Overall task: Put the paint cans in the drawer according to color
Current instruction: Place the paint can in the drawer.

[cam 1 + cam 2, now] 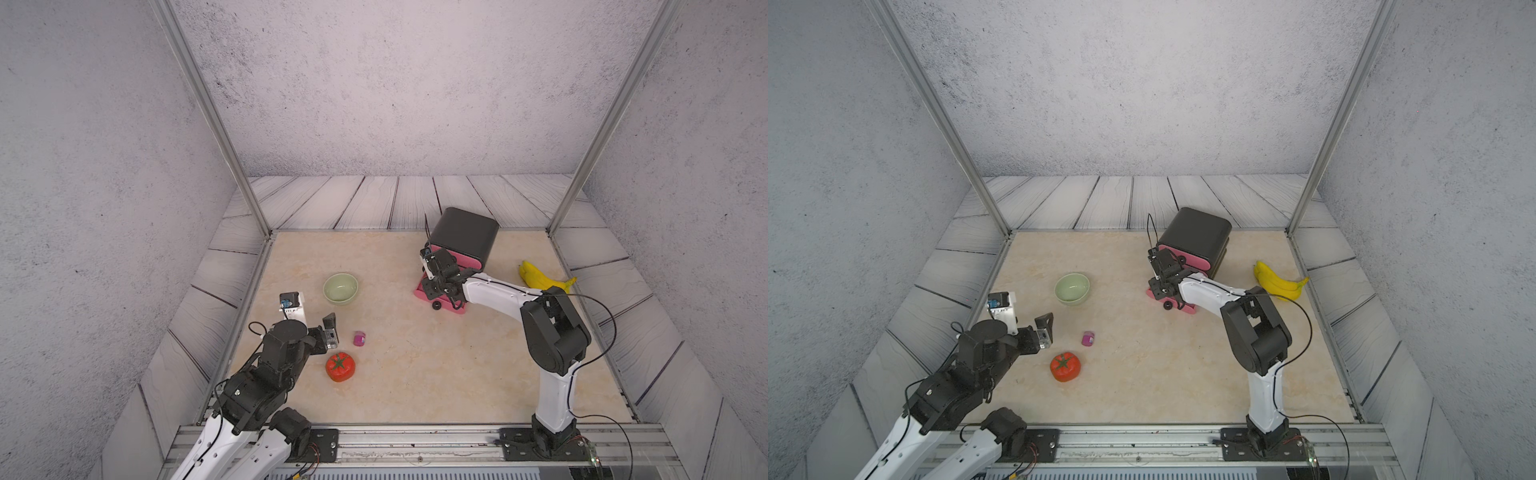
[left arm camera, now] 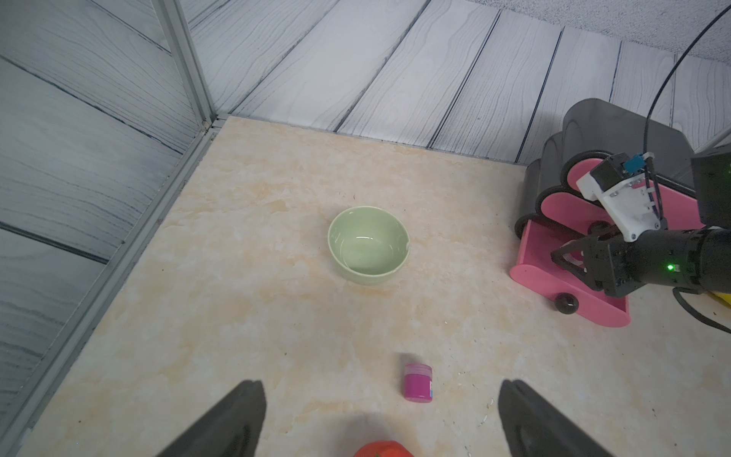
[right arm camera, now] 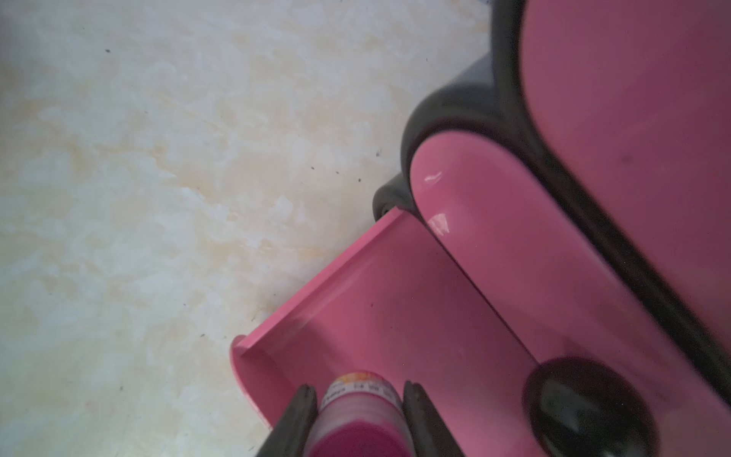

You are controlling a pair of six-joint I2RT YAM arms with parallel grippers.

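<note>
I see the bowl behind the loose paint can, tomato before it (drawer well right, banana beyond).

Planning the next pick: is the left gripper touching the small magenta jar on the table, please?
Apart: left wrist view shows bare tabletop between left gripper and magenta jar.

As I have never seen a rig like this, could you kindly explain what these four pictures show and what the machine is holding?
These are two robot arms at a table. Two pictures look down from overhead, nearly alike; the other two come from a camera on each wrist. On the table lie a green bowl, a tomato, bananas, a loose magenta paint can and a black cabinet whose bottom pink drawer is pulled out. The left end effector is open, empty, near the loose can. The right end effector grips a second magenta paint can over that drawer.
</note>
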